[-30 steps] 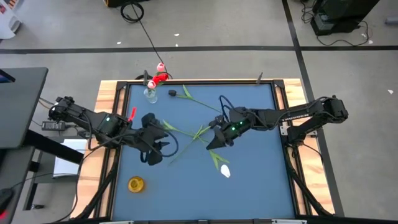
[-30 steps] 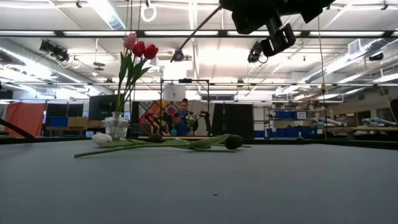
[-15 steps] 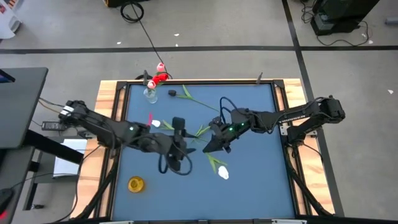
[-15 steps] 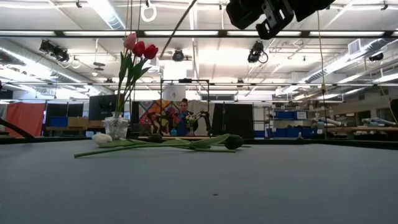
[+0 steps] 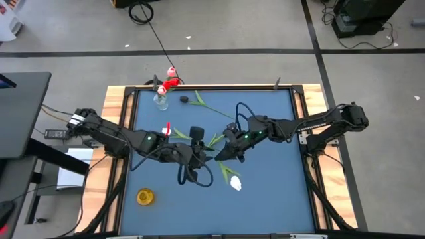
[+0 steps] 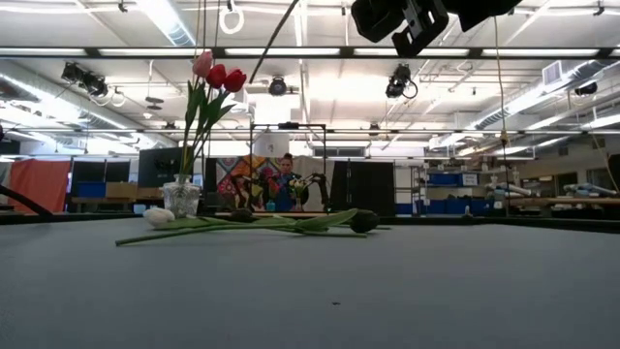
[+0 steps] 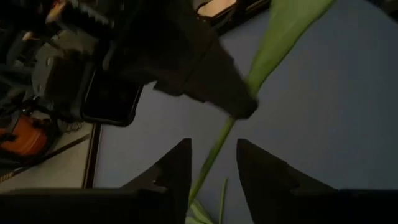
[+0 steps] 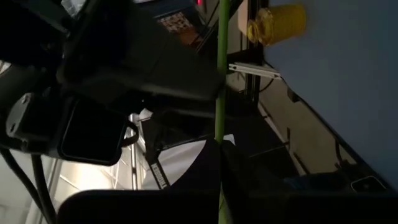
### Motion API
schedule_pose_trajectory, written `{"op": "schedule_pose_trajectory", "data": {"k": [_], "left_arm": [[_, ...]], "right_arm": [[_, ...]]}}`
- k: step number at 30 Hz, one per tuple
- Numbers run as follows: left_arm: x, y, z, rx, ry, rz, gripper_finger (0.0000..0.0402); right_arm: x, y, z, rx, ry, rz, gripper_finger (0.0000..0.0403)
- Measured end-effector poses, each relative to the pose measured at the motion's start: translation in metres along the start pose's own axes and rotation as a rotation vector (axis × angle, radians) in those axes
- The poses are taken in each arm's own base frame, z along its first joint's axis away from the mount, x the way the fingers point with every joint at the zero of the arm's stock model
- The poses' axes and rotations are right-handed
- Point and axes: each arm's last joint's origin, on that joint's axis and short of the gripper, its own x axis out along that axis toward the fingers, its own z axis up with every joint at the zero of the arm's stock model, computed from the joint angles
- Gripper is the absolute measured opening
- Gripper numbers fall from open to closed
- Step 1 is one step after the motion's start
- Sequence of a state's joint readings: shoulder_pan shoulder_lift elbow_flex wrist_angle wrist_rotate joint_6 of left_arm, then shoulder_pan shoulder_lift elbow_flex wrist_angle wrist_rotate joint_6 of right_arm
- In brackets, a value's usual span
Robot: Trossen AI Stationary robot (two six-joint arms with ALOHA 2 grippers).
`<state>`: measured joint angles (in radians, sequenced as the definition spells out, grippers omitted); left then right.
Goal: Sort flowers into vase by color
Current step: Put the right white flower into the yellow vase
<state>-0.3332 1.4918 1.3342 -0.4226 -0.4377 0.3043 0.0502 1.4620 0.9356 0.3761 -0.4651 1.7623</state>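
While you look down on the blue worktop point(image 5: 265, 199), both arms reach toward its middle: your left arm stretches in from the left edge and your right arm from the right edge, so the two claws sit near each other above the loose flowers. Your left claw point(image 5: 196, 135) has its fingers point(image 7: 177, 168) spread, with a green stem point(image 7: 211, 158) running through the gap between them, touching neither finger as far as you can see. Your right claw point(image 5: 221, 152) is pinching a stem point(image 8: 220, 93), which rises straight out from between its closed fingers. Loose flowers lie across the middle of the worktop, a white tulip point(image 5: 236, 183) hangs in the air from the stem in your right claw, and a long stem with leaves point(image 5: 207, 107) stretches toward the far edge. At the far left corner a clear vase point(image 5: 161, 101) stands upright, holding red tulips point(image 5: 174, 83) and a pink tulip point(image 5: 170, 71). Near the front left sits a small yellow vase point(image 5: 145, 196), well apart from the flowers. From the low view, a dark tulip head point(image 6: 363, 222) rests on the worktop.
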Motion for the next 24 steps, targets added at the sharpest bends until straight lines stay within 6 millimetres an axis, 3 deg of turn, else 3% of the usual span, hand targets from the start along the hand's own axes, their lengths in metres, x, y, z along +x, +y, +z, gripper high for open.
{"op": "schedule_pose_trajectory", "data": {"k": [7,11,16,24], "left_arm": [[0.0,0.0,0.001,0.048,-0.005,0.002,0.0084],[0.0,0.0,-0.001,0.042,0.013,0.003,0.0031],[-0.008,0.0,-0.011,-0.02,0.103,-0.037,0.0008],[-0.031,-0.009,-0.018,-0.105,0.18,-0.102,0.0003]], "right_arm": [[0.0,0.001,0.001,-0.03,-0.024,0.014,0.0009],[0.0,0.001,0.002,-0.131,-0.082,0.015,0.0021],[-0.005,0.006,0.008,-0.267,-0.15,0.038,0.0076],[-0.031,0.038,0.011,-0.476,-0.3,0.207,0.0154]]}}
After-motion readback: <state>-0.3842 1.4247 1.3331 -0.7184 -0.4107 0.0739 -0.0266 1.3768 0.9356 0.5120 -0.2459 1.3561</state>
